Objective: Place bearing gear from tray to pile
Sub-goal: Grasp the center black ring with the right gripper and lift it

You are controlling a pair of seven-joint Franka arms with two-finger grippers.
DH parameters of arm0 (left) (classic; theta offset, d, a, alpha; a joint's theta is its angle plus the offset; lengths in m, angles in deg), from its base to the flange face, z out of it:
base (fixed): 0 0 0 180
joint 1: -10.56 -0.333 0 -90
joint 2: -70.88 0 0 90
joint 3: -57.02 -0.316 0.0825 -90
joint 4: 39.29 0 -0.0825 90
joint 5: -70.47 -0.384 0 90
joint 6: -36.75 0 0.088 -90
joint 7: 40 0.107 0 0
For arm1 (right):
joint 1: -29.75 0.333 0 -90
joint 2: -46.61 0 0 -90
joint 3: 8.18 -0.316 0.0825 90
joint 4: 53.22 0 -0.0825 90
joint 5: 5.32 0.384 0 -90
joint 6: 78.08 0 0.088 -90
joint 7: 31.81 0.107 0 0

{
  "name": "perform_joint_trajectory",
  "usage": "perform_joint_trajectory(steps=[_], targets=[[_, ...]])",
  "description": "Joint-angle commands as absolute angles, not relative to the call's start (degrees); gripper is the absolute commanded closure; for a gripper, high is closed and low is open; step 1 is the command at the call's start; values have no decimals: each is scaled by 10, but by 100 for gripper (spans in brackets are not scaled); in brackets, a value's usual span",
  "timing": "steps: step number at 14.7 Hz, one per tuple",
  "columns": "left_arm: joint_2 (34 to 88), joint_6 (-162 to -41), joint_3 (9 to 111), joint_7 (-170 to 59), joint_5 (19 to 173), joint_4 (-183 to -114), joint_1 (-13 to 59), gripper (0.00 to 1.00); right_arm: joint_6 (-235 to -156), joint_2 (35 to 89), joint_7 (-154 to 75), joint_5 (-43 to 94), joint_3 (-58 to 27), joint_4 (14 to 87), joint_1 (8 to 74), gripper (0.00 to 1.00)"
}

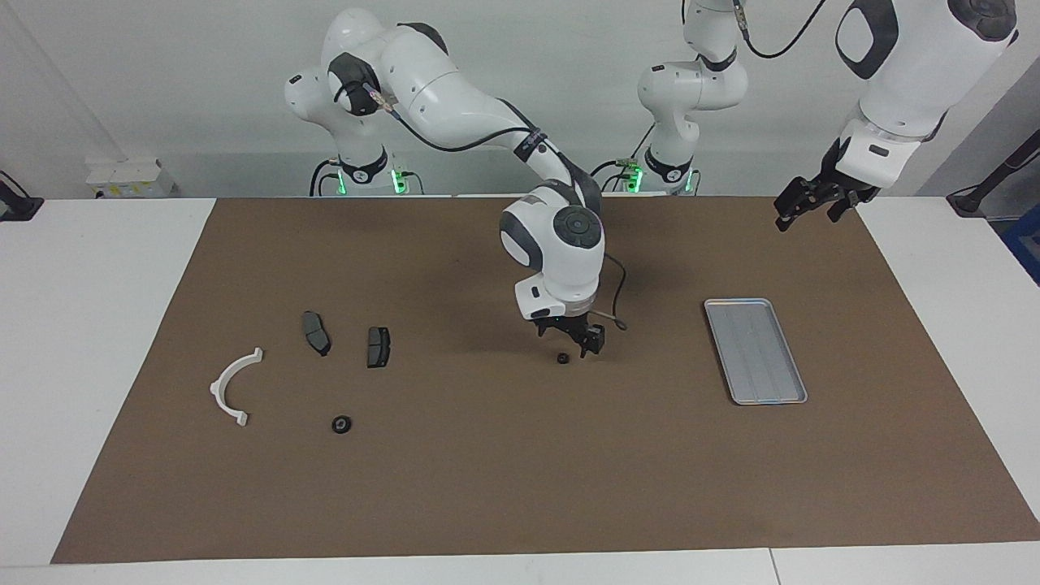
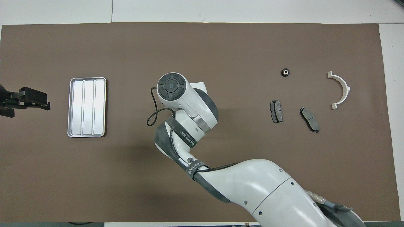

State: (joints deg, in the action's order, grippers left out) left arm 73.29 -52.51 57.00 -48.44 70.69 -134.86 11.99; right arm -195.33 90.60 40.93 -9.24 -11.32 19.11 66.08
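Note:
A small black bearing gear lies on the brown mat mid-table, apart from the tray; the right arm hides it in the overhead view. My right gripper hangs just above it, open, with nothing between its fingers. The silver ridged tray holds nothing. The pile lies toward the right arm's end: a white arc, two dark brake pads and a second bearing gear. My left gripper waits raised and open over the mat's edge.
The brown mat covers most of the white table. The right arm's elbow and forearm stretch across the middle of the mat. A black cable loops from the right wrist.

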Motion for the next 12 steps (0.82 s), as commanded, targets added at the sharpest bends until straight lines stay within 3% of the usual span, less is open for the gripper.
perform_joint_trajectory(steps=[1,8,12], targets=[[751,-535,565,-480,714,-1369,126,0,-1974,912,420,-105,-113,188,653,0],[751,-535,566,-480,714,-1369,126,0,-2009,920,422,-109,-113,212,655,5],[751,-535,565,-480,714,-1369,126,0,-2009,922,421,-116,-113,211,654,32]])
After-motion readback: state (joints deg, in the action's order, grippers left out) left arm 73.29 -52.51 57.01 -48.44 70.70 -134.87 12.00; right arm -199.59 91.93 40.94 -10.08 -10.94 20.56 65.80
